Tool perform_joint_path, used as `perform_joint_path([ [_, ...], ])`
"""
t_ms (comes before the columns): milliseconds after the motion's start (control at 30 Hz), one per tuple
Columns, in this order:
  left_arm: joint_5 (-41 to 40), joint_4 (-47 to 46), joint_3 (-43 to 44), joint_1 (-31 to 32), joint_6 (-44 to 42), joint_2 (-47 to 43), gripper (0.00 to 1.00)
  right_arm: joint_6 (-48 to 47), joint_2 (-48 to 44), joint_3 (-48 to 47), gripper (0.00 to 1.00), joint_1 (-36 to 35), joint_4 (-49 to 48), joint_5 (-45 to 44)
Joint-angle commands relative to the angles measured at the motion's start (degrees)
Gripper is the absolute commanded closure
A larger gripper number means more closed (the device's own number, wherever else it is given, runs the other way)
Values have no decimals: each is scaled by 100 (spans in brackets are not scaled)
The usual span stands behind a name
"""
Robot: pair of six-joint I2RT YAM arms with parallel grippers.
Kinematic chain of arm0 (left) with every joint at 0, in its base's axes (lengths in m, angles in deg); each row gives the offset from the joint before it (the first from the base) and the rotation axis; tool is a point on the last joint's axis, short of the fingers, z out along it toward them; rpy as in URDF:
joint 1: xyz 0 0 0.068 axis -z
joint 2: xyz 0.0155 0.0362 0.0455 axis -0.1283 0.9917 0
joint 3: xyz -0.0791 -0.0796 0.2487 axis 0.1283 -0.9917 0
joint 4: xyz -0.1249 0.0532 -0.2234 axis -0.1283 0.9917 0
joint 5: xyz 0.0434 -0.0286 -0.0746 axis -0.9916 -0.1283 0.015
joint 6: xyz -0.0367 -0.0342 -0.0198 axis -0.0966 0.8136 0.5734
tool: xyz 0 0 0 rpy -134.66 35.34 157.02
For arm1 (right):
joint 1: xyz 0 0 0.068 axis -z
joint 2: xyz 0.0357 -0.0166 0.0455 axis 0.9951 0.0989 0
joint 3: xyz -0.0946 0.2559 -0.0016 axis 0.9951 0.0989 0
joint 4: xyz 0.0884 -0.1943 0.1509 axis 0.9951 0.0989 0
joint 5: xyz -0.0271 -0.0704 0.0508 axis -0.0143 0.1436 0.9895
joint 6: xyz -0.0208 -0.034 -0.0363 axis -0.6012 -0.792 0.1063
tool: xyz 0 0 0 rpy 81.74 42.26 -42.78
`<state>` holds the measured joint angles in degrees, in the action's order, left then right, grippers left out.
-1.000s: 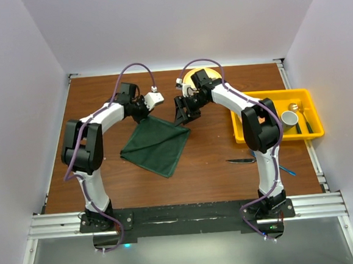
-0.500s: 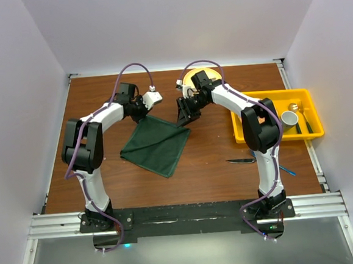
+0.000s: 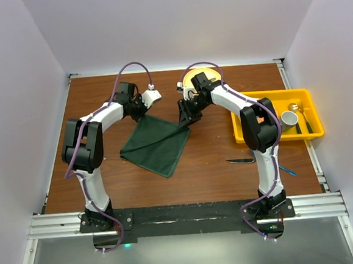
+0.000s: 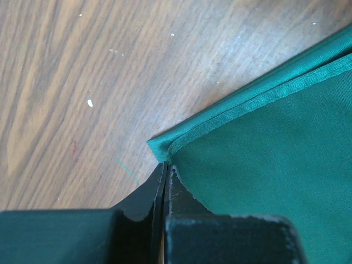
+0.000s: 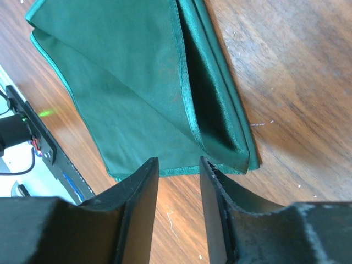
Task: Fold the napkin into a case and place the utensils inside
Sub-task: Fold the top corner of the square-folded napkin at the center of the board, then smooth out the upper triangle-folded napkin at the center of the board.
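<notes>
Napkin (image 3: 156, 144): dark green, folded into a layered square on the table. It spreads out from the left gripper's tips and lies just ahead of the right gripper's.
Left gripper (image 4: 165, 170): fingers pressed together, pinching the napkin's hemmed corner right at their tips.
Right gripper (image 5: 179, 164): fingers apart with bare wood showing between them. The napkin's other corner, its layers gaping, sits just beyond the tips and is not gripped.
Just changed: the right fingers have drawn in from a wider spread and the gripper has shifted slightly. The left pinch and the napkin's outline look the same.
Meaning: probably lining up a second corner pinch so both arms can carry the next fold. The case is not formed yet.
Knife (image 3: 240, 161): on the table, well to the near side of the right gripper, untouched.
Blue fork (image 3: 288, 171): farther from the right gripper again, by that arm's base, partly hidden.
Yellow tray (image 3: 286, 93): off to the right gripper's right, holding a white cup (image 3: 290, 118) and metal cutlery.
Writing: no brand, label or text is readable in any view.
</notes>
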<state>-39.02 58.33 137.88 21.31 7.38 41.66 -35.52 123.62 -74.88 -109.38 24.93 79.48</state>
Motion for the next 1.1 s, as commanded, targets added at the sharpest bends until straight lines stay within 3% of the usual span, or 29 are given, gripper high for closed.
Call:
perform_joint_path([
  [0, -43, -179, 244, -57, 211, -111, 80, -101, -162, -267, 56, 36, 187, 71],
  [67, -17, -170, 296, -75, 316, -242, 61, -127, -355, -373, 50, 62, 222, 203],
  [133, 18, -161, 410, -110, 553, -549, 52, -180, -617, -557, 47, 80, 222, 160],
  [167, 123, -135, 472, -188, 650, -672, 32, -285, -706, -619, 42, 89, 248, 124],
  [267, 473, -82, 657, -451, 1168, -1531, 0, -539, -1075, -1049, 32, 89, 353, -112],
  [367, 956, -64, 684, -847, 1809, -2287, 0, -802, -1487, -1217, 23, 89, 284, -385],
  [433, 872, -29, 614, -927, 2328, -2614, 0, -857, -1743, -1183, 12, 98, 109, -508],
  [500, 984, 50, 438, -945, 2531, -3036, 0, -726, -2156, -762, 6, 98, -557, -727],
  [567, 1291, 77, -9, -945, 2601, -3431, 0, -359, -2411, -27, 14, 98, -1625, -930],
  [600, 1197, 42, -150, -945, 2994, -3538, 0, -339, -2595, 126, 12, 98, -1850, -922],
  [633, 1031, -2, -386, -954, 3311, -3626, 0, -460, -2623, 214, 2, 115, -1939, -731],
  [667, 812, 50, -467, -980, 3575, -3731, 0, -766, -2632, 381, 2, 107, -2245, -511],
  [733, 1237, 573, -608, -1059, 3824, -3741, 0, -691, -2370, 243, 2, 89, -2240, 128],
  [800, 2404, 464, -1046, -1269, 4172, -3907, 0, -426, -2071, -223, 2, 45, -1705, 456],
  [833, 2861, -102, -1718, -1366, 4436, -4021, 0, -383, -1826, -285, 3, -16, -1564, 658],
  [933, 3559, -887, -2749, -1393, 5237, -4259, 7, 64, -1727, 152, 9, -113, -1745, 1185],
  [1067, 3868, -1460, -3613, -1543, 5826, -3997, 26, 839, -1727, 1171, 17, -306, -2509, 1494],
])
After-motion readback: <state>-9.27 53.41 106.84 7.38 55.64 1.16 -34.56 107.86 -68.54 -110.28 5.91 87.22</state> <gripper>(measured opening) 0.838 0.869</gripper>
